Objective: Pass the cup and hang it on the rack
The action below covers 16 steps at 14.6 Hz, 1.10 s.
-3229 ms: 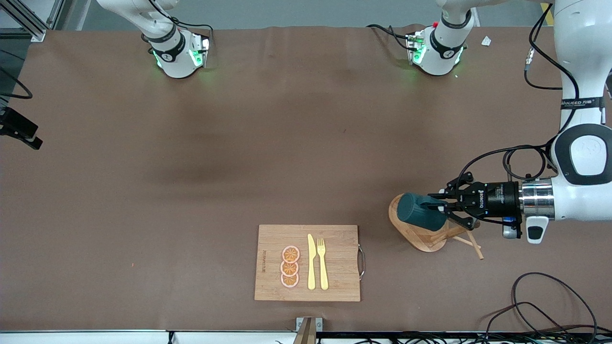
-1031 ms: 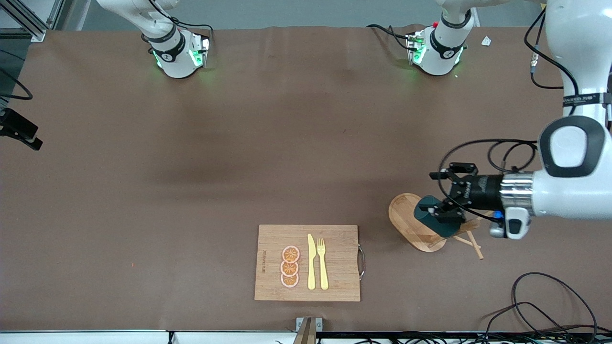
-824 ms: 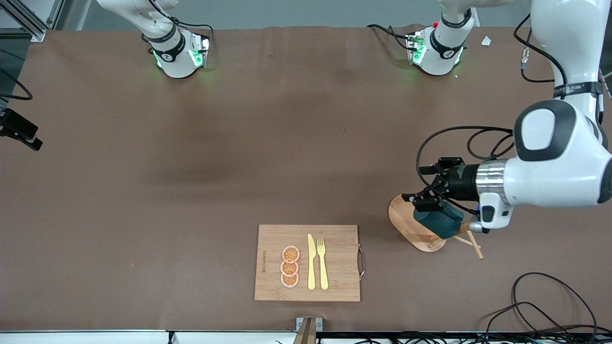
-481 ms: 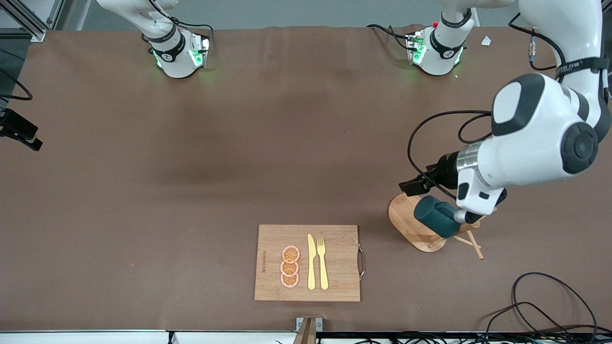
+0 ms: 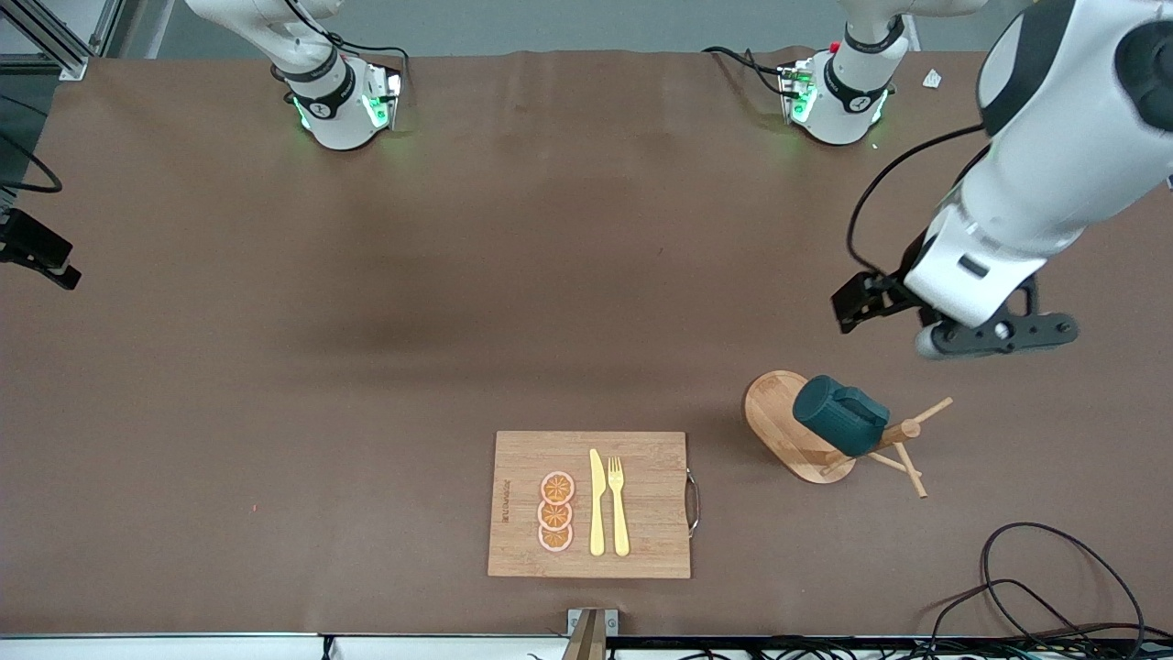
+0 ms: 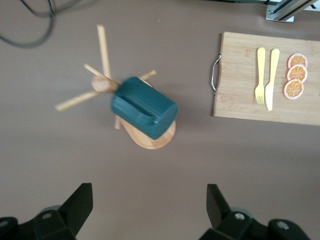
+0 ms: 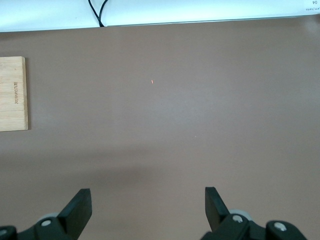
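Table (image 5: pixel 513 275): brown cover, both arm bases along its edge farthest from the front camera.

Cutting board (image 5: pixel 588 504): near the front camera's edge, carrying three orange slices (image 5: pixel 555 511), a yellow knife (image 5: pixel 597 502) and a fork (image 5: pixel 619 504).

Rack (image 5: pixel 816 440): toward the left arm's end, beside the board.

Cup (image 5: pixel 839 417): hanging tilted on a rack peg, free of both grippers.

Left gripper (image 6: pixel 147 210): raised over bare table near the rack, fingers wide apart, empty.

Right gripper (image 7: pixel 147 207): waiting over bare table, fingers spread, empty.

arms: white shells, dark joint bands | bases: green lights | cables: black | pincer (image 6: pixel 147 212): black
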Tool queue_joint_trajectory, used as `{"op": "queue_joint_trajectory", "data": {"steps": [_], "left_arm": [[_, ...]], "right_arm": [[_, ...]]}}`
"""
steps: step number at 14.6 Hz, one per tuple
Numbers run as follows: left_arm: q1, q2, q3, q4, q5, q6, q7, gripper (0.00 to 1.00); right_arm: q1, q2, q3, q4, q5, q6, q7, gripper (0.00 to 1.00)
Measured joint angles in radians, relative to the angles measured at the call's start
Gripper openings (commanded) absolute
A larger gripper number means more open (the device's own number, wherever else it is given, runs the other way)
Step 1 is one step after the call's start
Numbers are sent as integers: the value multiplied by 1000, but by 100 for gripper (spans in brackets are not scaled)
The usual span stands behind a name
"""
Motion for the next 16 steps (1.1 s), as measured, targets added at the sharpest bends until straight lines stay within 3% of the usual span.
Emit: {"op": "queue_joint_trajectory", "data": {"steps": [4, 9, 16], "left_arm": [[30, -65, 8, 0, 6, -80, 143, 100], [40, -156, 114, -14, -24, -180, 358, 100], [38, -299, 126, -174, -25, -192, 376, 100]], "right_arm": [[0, 0, 0, 0, 0, 1, 0, 100], [0, 0, -1, 0, 0, 1, 0, 100], [0, 0, -1, 0, 0, 1, 0, 100]]}}
